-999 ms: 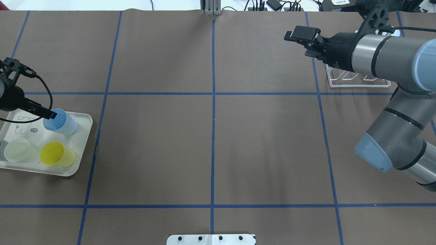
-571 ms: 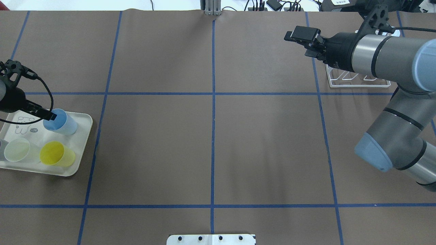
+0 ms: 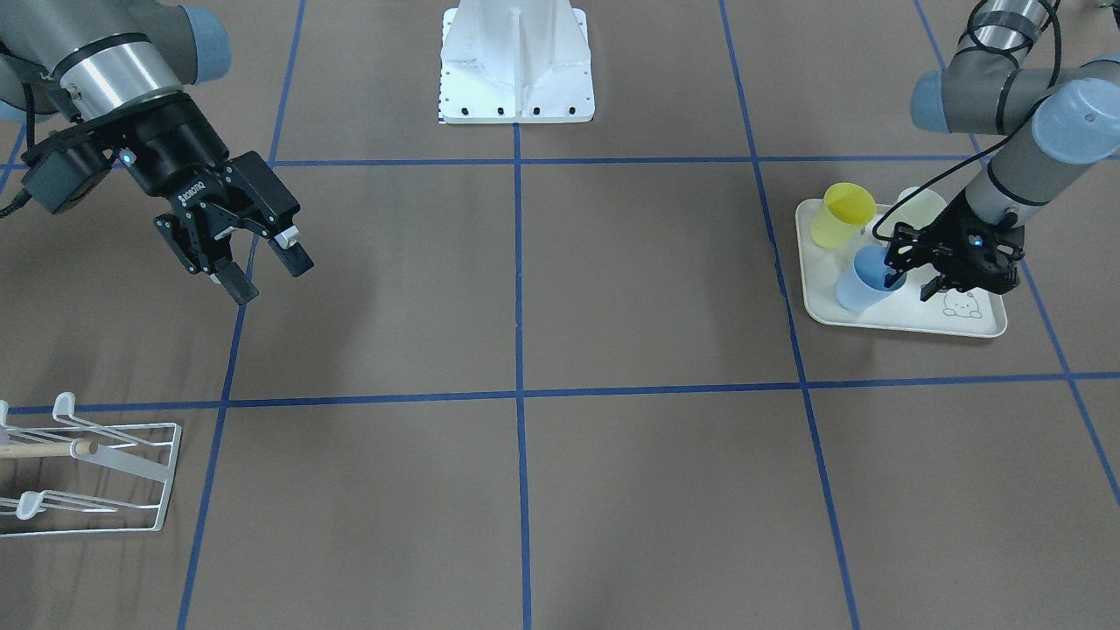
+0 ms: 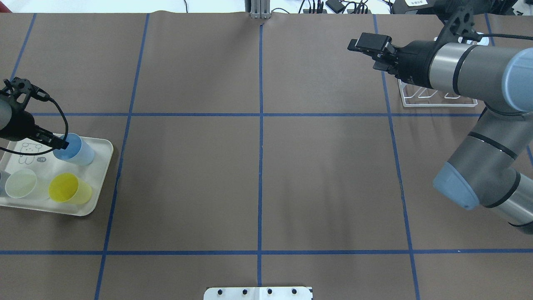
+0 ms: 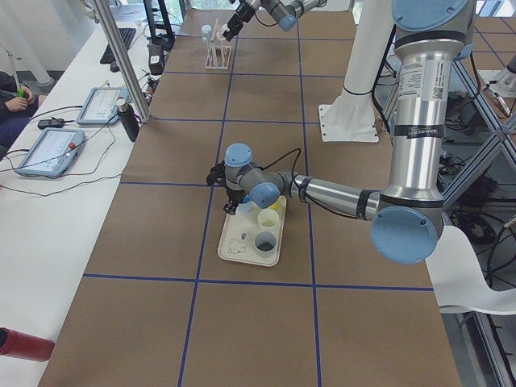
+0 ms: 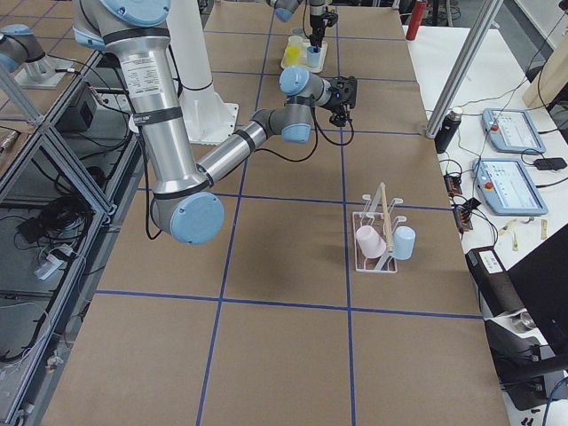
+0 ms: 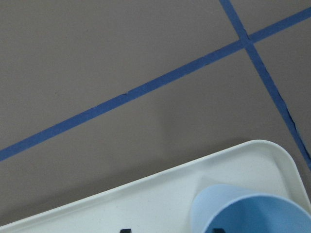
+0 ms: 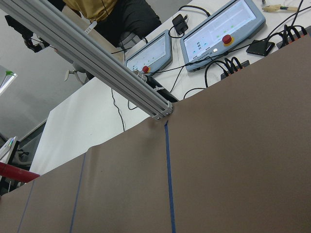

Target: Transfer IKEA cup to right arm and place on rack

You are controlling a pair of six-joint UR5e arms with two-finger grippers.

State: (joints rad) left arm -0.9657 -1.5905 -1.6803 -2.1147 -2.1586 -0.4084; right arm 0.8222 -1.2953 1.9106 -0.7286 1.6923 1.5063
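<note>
**Desk:** What is the left side doing?

**Me:** I'm watching the left gripper point(image 3: 910, 284) hanging over the tray point(image 3: 875, 319), which is sitting by the left-hand edge of the table point(image 4: 325, 187). Its jaws are standing apart, straddling the wall of the blue cup point(image 3: 859, 282). One finger point(image 3: 891, 278) is dipping inside the rim and the other is hanging outside, clear of the wall. Nothing is being squeezed.

**Desk:** Where is the cup sitting?

**Me:** It's standing upright in the tray's far corner, the one toward the table's middle. A yellow cup point(image 3: 842, 213) and a pale green cup point(image 3: 914, 210) are standing along the tray's edge nearer the robot's base.

**Desk:** Are you reading any writing?

**Me:** I'm reading "ROBOTIQ" in white on the body of the right gripper point(image 3: 267, 273). The tray is showing a small line drawing point(image 3: 960, 304) of an animal. The print on the arms is coming through too small to read.

**Desk:** And the right side?

**Me:** The right gripper is hovering above the table with its jaws spread and nothing between them. The rack point(image 3: 131, 455) is sitting at the table's far right corner with a wooden dowel point(image 3: 44, 449) lying through it. From the right-end camera I'm seeing a pink cup point(image 6: 366, 240) and a pale blue tumbler point(image 6: 404, 242) hanging on it.
</note>
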